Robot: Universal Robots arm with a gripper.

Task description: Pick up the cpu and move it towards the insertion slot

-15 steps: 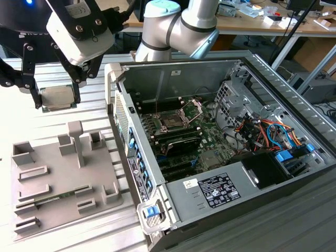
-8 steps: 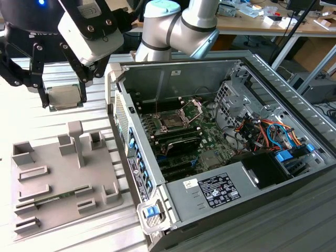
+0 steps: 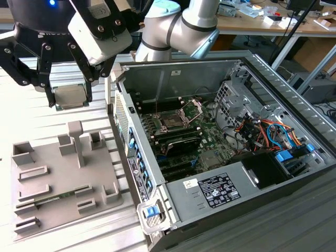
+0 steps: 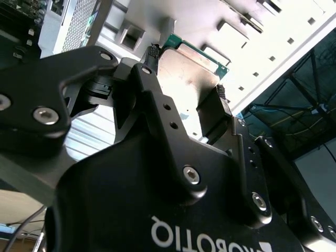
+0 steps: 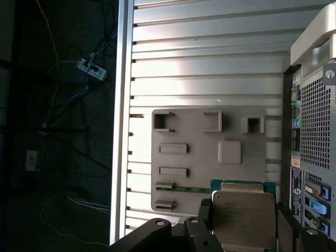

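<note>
The gripper (image 3: 71,100) is clamped on two opposite edges of the cpu (image 5: 243,218), holding it flat in the air over the grey tray (image 3: 58,176). The insertion slot (image 3: 171,122) sits well apart, inside the open computer case (image 3: 273,79)

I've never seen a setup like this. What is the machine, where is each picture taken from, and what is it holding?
It is a robot arm with a two-fingered gripper at its end. The exterior view comes from a camera off the arm; both wrist views come from cameras riding on the arm near the gripper. The gripper is shut on the cpu, a flat square chip, held in the air over a slatted metal table. On the table lie a grey tray with a green memory stick, and an open computer case. Inside it, on the green board, is the insertion slot, a square metal-framed socket. The cpu is not there yet.
</note>
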